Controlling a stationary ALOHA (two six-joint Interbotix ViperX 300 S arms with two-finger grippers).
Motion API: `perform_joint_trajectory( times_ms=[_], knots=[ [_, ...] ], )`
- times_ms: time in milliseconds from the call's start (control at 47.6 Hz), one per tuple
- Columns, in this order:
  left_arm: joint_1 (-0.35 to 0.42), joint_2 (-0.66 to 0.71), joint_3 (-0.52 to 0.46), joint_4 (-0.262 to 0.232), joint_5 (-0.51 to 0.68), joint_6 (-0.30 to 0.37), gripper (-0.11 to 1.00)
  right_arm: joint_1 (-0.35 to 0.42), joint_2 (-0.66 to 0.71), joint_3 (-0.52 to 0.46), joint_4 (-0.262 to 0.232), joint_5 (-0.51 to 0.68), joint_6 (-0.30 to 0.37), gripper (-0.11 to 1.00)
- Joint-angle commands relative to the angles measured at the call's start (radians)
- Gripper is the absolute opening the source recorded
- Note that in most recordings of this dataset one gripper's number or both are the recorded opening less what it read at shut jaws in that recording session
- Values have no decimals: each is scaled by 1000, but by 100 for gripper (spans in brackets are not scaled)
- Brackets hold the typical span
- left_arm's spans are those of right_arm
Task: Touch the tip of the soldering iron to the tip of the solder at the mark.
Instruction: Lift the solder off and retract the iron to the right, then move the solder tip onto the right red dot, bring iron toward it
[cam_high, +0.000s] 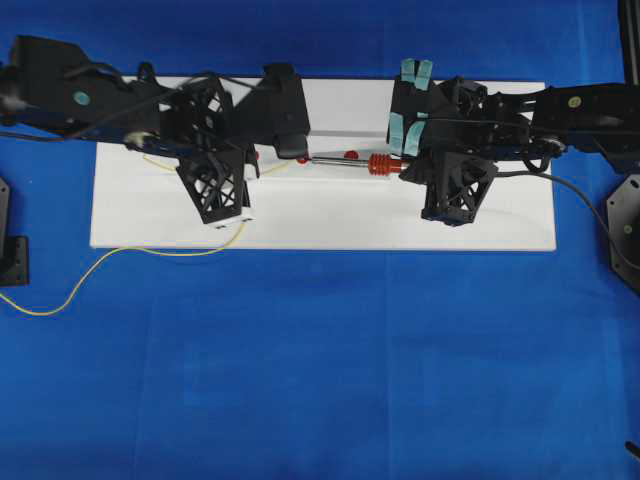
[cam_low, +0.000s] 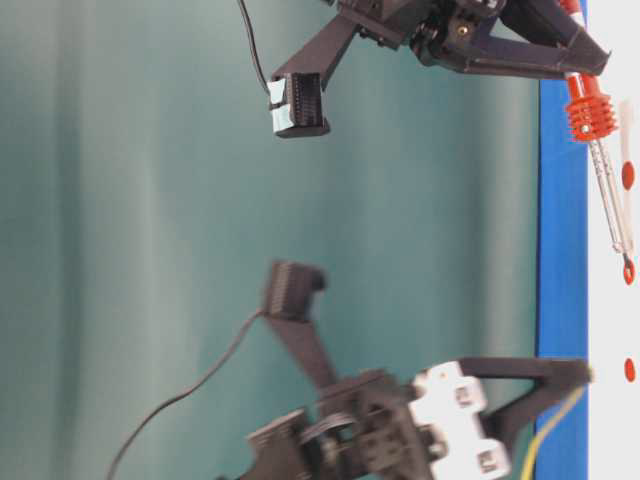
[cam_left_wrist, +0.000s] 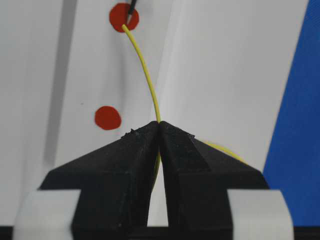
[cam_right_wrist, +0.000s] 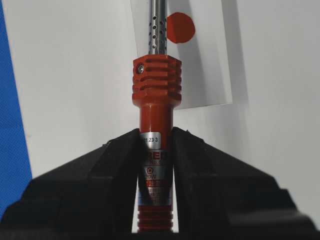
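From the overhead exterior view, the left gripper (cam_high: 290, 148) and the right gripper (cam_high: 408, 165) face each other over the white board (cam_high: 330, 215), and the soldering iron (cam_high: 362, 162) lies level between them, its tip reaching left toward a red mark (cam_high: 303, 160) just beside the left gripper; the solder (cam_high: 120, 262) trails off the board's near left edge onto the blue cloth (cam_high: 320, 370). Whether the tips meet is hidden here under the left gripper. The table-level exterior view, turned on its side, shows what the overhead cannot: the iron's shaft slopes down to the board, its tip on a red mark, with the red ribbed collar (cam_low: 588, 108) raised off the board. The left wrist view settles the step: the left jaws are closed on the yellow solder, which arcs away to the far red mark (cam_left_wrist: 123, 17), where a dark pointed tip (cam_left_wrist: 131, 8) comes in and appears to touch the wire's end. So the contact step looks reached or all but reached; what comes next calls only for holding both arms steady, or a very slight closing nudge. The right wrist view shows the right jaws clamped on the iron's red-and-silver handle (cam_right_wrist: 155, 165), but its tip is out of frame.
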Motion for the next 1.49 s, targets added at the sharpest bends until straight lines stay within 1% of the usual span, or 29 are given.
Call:
perform_joint_trajectory(
  times_ms=[0, 105, 252, 525, 714, 882, 1008, 1134, 1260, 1470],
  knots=[
    [3, -72, 8, 3, 3, 2, 3, 0, -9, -25, -3, -5, 0, 6],
    [3, -129, 57, 3, -5, -6, 3, 0, -9, -25, -3, -6, 0, 6],
    [0, -169, 109, 3, -44, -25, 3, 0, -9, -25, -3, -5, 0, 6],
    [3, -169, 110, 3, -66, -26, 3, 0, -26, -14, -2, -5, 0, 6],
    [3, -169, 109, 3, -67, -28, 3, -3, -124, 46, -3, -20, 0, 6],
    [0, -167, 107, 3, -69, -31, 3, -9, -245, 138, -3, -48, 2, 6],
    [0, -167, 107, 3, -74, -31, 3, -11, -344, 206, -2, -49, 26, 6],
    [0, -167, 107, 3, -74, -32, 3, -17, -408, 249, -3, -44, 48, 6],
    [0, -166, 106, 3, -74, -32, 3, -25, -417, 270, -3, -43, 52, 6],
    [-5, -156, 91, 3, -74, -32, 3, -28, -394, 265, -3, -41, 55, 6]
  ],
)
